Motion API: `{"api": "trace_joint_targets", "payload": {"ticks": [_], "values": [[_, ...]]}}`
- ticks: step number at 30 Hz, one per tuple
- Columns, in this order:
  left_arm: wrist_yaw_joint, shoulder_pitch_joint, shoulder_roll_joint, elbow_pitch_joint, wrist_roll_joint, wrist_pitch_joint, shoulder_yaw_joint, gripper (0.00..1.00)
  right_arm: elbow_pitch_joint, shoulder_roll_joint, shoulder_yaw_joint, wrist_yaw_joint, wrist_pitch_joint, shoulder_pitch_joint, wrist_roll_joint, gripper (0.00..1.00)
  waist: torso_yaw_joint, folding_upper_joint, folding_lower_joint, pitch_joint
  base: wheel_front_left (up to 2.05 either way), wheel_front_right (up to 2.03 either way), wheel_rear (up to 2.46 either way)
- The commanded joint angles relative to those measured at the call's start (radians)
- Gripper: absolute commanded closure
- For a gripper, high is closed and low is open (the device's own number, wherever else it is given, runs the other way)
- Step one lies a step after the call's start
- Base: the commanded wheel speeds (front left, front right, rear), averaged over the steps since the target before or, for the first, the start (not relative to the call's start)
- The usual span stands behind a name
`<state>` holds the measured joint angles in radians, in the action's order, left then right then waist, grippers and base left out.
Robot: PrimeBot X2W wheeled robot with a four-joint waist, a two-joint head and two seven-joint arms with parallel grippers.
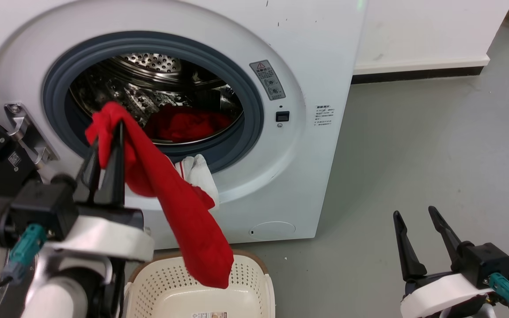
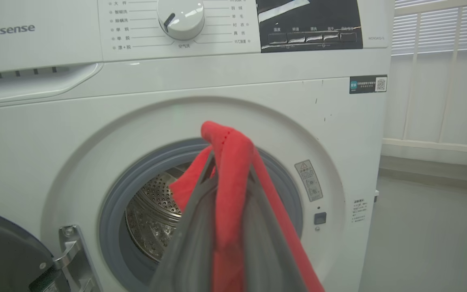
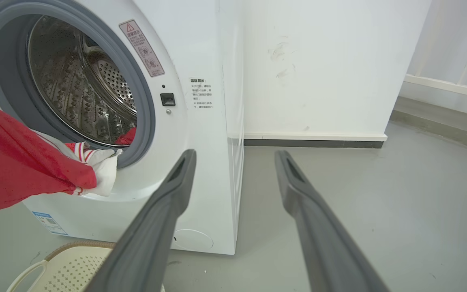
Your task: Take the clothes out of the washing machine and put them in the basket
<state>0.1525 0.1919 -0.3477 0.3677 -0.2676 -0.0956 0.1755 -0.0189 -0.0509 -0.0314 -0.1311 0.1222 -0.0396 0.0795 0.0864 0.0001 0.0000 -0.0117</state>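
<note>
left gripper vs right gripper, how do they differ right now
The left gripper is shut on a red garment; the right gripper is open, holding nothing. The left gripper is raised before the washing machine; the right gripper sits low over the floor. Both have long dark fingers.

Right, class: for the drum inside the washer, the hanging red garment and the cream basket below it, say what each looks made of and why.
Perforated silver drum: metal, probably stainless steel; shiny, with reflections. Hanging red garment: soft matt fabric; it drapes limply in folds. Cream perforated basket: moulded plastic, it seems; smooth, regular holes, brown rim of unclear material.
</note>
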Motion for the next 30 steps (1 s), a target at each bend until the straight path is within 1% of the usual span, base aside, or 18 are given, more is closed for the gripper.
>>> {"api": "trace_joint_targets", "payload": {"ticks": [1,3,6,9,13,16,19,22,26,30], "values": [[0.015,-0.049,0.007,0.032,-0.009,-0.013,0.004,1.00,0.003,0.001,-0.002,0.001,-0.002,0.011,0.000,0.00,-0.005,-0.0001,0.0000,-0.011,0.00,0.00,0.00],[0.031,-0.102,0.019,0.058,-0.020,-0.027,0.005,1.00,0.004,0.001,0.000,0.001,-0.001,0.012,-0.002,0.00,-0.009,-0.0001,0.0000,-0.019,0.00,0.00,0.00],[0.053,-0.184,0.036,0.054,-0.043,-0.049,0.014,1.00,0.005,0.001,0.005,0.001,0.000,0.020,-0.005,0.00,-0.016,-0.0001,0.0000,-0.037,0.00,0.00,0.00],[0.066,-0.255,0.058,0.006,-0.067,-0.064,0.029,1.00,0.003,0.001,0.000,0.001,-0.001,0.029,-0.004,0.00,-0.021,-0.0001,0.0000,-0.055,0.00,0.00,0.00],[0.071,-0.328,0.072,-0.121,-0.091,-0.063,0.043,1.00,0.005,0.001,-0.005,0.001,0.000,0.049,-0.008,0.00,-0.025,-0.0001,0.0000,-0.084,0.00,0.00,0.00],[0.057,-0.346,0.101,-0.233,-0.117,-0.038,0.059,1.00,0.006,0.001,-0.008,0.001,-0.001,0.063,-0.012,0.00,-0.026,-0.0001,0.0000,-0.111,0.00,0.00,0.00],[0.040,-0.323,0.129,-0.352,-0.145,0.003,0.058,1.00,0.012,0.001,-0.010,0.001,-0.003,0.086,-0.017,0.00,-0.022,-0.0001,0.0000,-0.150,0.00,0.00,0.00],[0.013,-0.289,0.157,-0.485,-0.174,0.036,0.059,1.00,0.017,0.001,-0.015,0.001,-0.004,0.109,-0.022,0.00,-0.011,-0.0001,0.0000,-0.196,0.00,0.00,0.00],[-0.018,-0.212,0.173,-0.666,-0.193,0.088,0.051,1.00,0.027,0.001,-0.019,0.001,0.000,0.144,-0.020,0.00,0.012,-0.0001,0.0000,-0.268,0.00,0.00,0.00],[-0.046,-0.093,0.177,-0.856,-0.201,0.156,0.030,1.00,0.040,0.001,-0.024,0.001,0.002,0.180,-0.018,0.00,0.039,-0.0001,0.0000,-0.359,0.00,0.00,0.00]]}}
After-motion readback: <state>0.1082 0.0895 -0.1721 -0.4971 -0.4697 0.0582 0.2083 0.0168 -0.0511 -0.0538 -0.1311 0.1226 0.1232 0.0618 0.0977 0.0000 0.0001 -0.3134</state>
